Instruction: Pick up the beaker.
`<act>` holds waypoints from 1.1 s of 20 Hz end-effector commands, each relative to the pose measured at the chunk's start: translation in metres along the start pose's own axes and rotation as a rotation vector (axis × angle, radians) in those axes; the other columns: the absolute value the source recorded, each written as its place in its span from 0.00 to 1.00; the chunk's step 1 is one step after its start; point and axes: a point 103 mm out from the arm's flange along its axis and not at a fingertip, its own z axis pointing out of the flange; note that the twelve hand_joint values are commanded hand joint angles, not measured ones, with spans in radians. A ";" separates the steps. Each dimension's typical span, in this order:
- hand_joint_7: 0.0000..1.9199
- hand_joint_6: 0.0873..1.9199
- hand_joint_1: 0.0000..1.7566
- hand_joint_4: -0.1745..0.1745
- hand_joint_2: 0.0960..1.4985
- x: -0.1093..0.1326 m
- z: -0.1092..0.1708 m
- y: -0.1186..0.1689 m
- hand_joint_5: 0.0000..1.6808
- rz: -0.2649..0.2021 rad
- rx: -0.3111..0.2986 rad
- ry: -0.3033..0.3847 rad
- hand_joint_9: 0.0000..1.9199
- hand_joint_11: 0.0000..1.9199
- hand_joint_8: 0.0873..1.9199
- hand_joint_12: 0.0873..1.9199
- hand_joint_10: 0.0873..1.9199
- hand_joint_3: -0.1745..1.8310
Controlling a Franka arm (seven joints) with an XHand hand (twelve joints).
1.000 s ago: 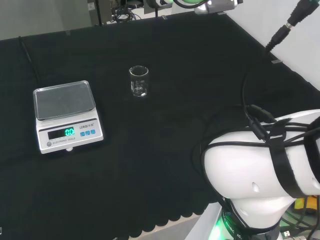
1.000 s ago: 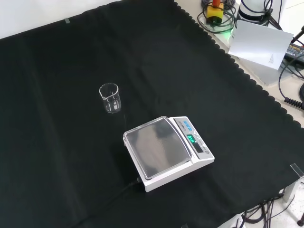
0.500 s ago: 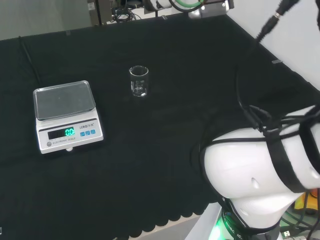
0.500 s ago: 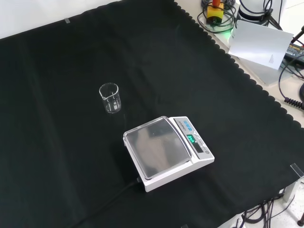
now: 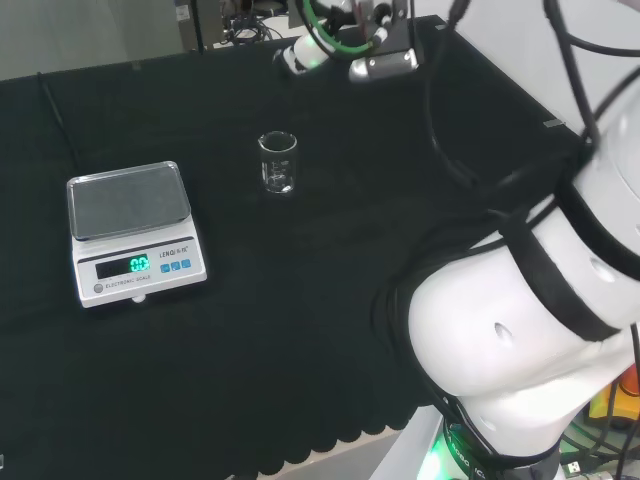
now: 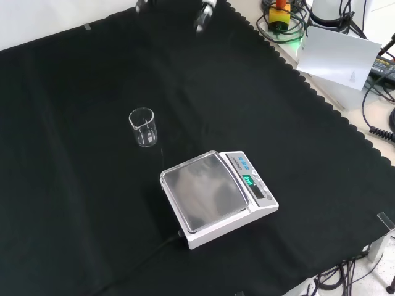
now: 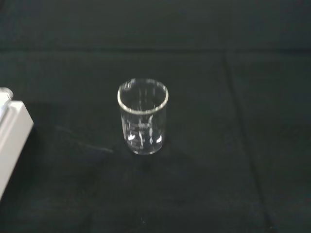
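Note:
A small clear glass beaker (image 5: 278, 162) stands upright and empty on the black cloth, right of the scale in the head view. In the front view the beaker (image 6: 143, 127) is left of centre, and in the wrist view the beaker (image 7: 143, 116) is seen from a distance. The hand (image 5: 300, 55) hangs beyond the beaker at the head view's top edge, well apart from it. In the front view the hand (image 6: 203, 15) comes in at the top edge, with a second fingertip (image 6: 141, 5) spread far from the first. It holds nothing.
A white digital scale (image 5: 130, 230) with a lit green display sits left of the beaker in the head view; the scale (image 6: 213, 194) is nearer the camera in the front view, and the scale's corner (image 7: 9, 141) edges the wrist view. The arm's white links (image 5: 520, 340) fill the head view's right.
The arm has swung and the hand has come down into the top of the head and front views, towards the beaker. Beaker and scale have not moved.

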 end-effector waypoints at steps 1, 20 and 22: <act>0.04 0.00 0.30 0.46 0.43 0.003 0.052 0.094 0.08 -0.038 0.007 0.011 0.14 0.01 0.33 0.78 0.39 0.24; 0.03 0.00 0.28 0.47 0.42 0.020 0.123 0.150 0.07 -0.078 0.119 0.059 0.13 0.01 0.33 0.78 0.39 0.23; 0.02 0.00 0.28 0.47 0.42 0.022 0.129 0.152 0.06 -0.082 0.130 0.053 0.13 0.01 0.33 0.78 0.39 0.23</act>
